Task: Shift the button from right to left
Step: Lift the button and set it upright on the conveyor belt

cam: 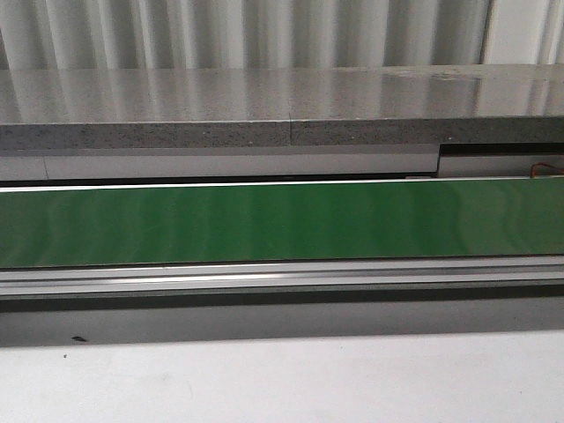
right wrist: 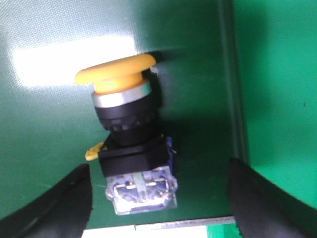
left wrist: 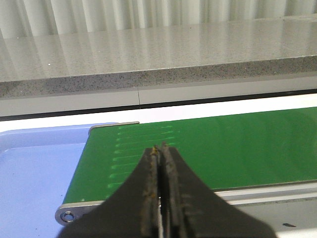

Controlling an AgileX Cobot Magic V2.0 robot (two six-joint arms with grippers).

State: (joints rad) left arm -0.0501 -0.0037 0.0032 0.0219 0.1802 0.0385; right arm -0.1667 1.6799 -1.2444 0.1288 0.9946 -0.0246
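Note:
The button (right wrist: 128, 130) shows only in the right wrist view. It lies on its side on a green surface (right wrist: 49, 124), its yellow cap pointing away from my wrist and its clear-ended block body nearest. My right gripper (right wrist: 159, 167) is open, one dark finger on each side of the block, neither touching it. In the left wrist view my left gripper (left wrist: 161, 148) is shut with nothing in it, hanging over the left end of the green belt (left wrist: 237, 144). Neither gripper nor the button appears in the front view.
The green conveyor belt (cam: 282, 220) runs across the front view with a metal rail (cam: 282, 275) along its near side. A grey stone counter (cam: 264, 101) stands behind it. A pale blue tray (left wrist: 34, 168) lies off the belt's left end.

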